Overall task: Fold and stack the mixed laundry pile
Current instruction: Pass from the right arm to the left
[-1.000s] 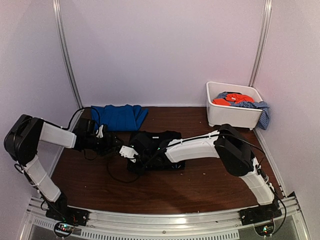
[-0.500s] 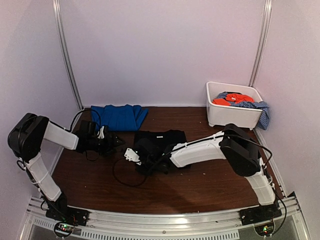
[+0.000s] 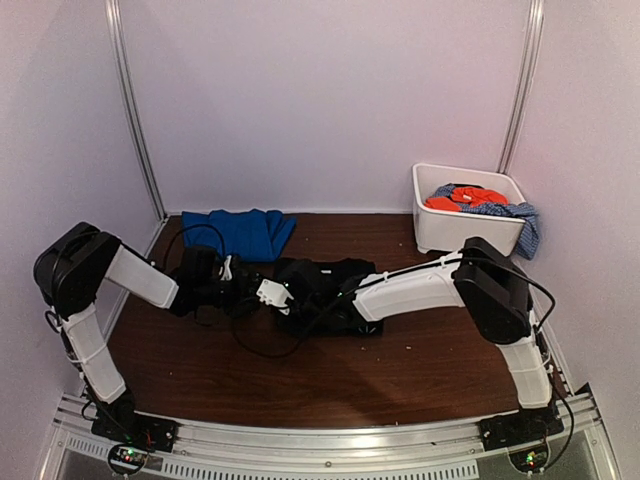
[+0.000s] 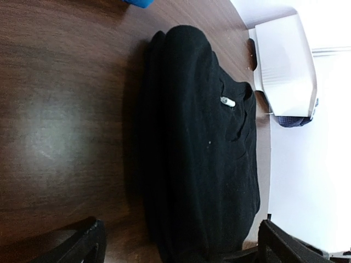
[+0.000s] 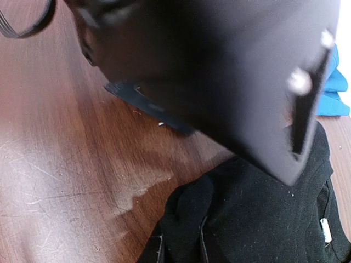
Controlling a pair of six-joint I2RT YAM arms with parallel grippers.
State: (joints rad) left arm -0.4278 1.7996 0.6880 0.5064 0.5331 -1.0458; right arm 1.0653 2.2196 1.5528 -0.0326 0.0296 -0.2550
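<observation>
Nearest the front edge of the dark brown wooden tabletop (image 3: 400,370), the two arms reach in towards the middle. The left pincer (image 4: 181,244) is spread wide with nothing in it and is levelled at the left end of the large plain black cloth garment (image 4: 203,164). This garment lies partly folded about the middle of the tabletop. The right pincer (image 5: 181,244) appears to be closed on a bunched fold at that same end, though the fingers themselves are barely seen. The two pincers stand close together there. A knock between them is judged the main risk if either is moved without the other giving way. The pinched fold could also slip out, or the whole garment could be dragged instead of folded, since only a small bunch seems to be held. Farther back, against the far edge towards the left, a bright royal-blue cloth garment (image 3: 238,233) is laid flat. In the far right corner a white rectangular plastic tub (image 3: 465,238) holds an orange-red garment (image 3: 465,197) and a blue-white speckled garment (image 3: 520,225), the latter draped over the rim. Counted: two pincers, four garments, one tub.
</observation>
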